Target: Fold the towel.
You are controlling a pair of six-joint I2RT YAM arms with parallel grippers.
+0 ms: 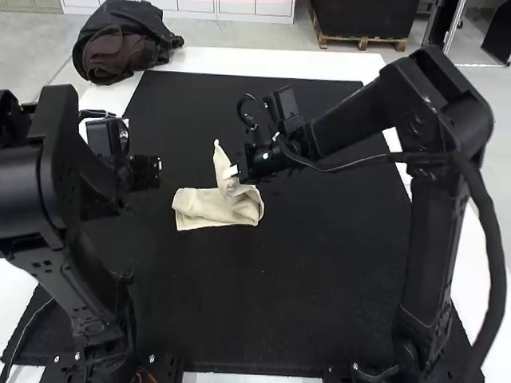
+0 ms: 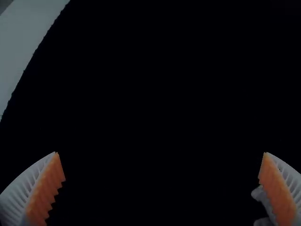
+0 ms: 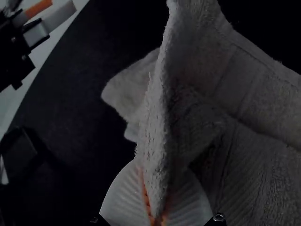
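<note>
One pincer (image 1: pixel 231 172), the right, grips the towel's (image 1: pixel 209 209) raised part.

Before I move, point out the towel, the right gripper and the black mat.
Towel (image 1: pixel 206 207): high view, the part lying flat.
Right gripper (image 1: pixel 231 171): high view, between its fingertips, at the raised cloth.
Black mat (image 1: pixel 279 295): high view, bare surface nearer the arm bases.

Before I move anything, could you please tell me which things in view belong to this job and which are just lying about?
Job:
- cream towel, pinched by the right gripper
- left gripper, open
- black mat beneath

Apparently just lying about:
- dark bundle at the table's far left corner
</note>
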